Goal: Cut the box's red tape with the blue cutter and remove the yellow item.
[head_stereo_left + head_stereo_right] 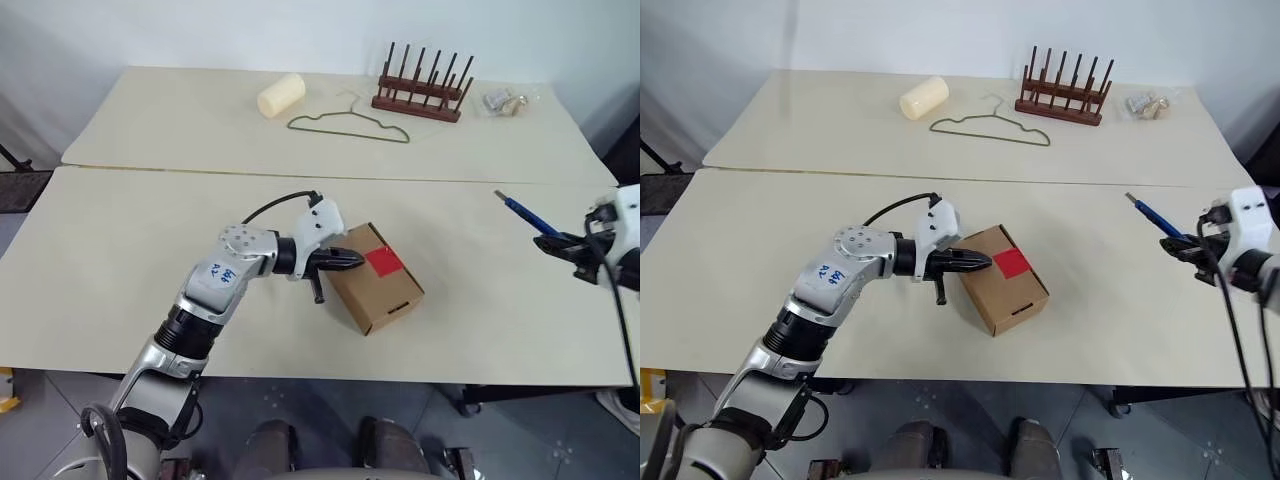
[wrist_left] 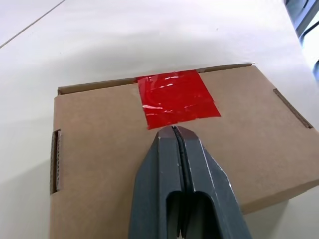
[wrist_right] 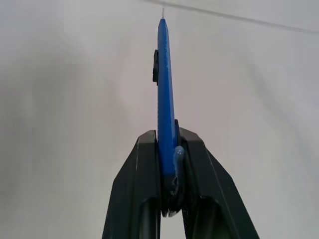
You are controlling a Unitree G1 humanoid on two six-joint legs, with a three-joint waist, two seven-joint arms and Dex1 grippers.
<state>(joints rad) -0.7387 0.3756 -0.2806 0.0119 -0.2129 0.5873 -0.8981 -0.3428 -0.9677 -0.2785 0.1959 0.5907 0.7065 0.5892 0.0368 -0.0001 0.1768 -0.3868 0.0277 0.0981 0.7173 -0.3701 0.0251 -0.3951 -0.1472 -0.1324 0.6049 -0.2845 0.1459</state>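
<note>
Cardboard of the box [image 1: 375,292] is met by the left end effector [image 1: 352,260], whose fingers are pressed fully together with nothing held; the red tape [image 2: 177,97] is seen just beyond its tips. Well off to that end effector's right, the blue cutter [image 1: 524,213] is clamped in the right end effector [image 1: 558,243], raised above the tabletop [image 1: 130,270]. Far beyond both, a cream roll [image 1: 281,95], wire hanger [image 1: 350,124] and wooden rack [image 1: 420,88] are set. The box is shut.
</note>
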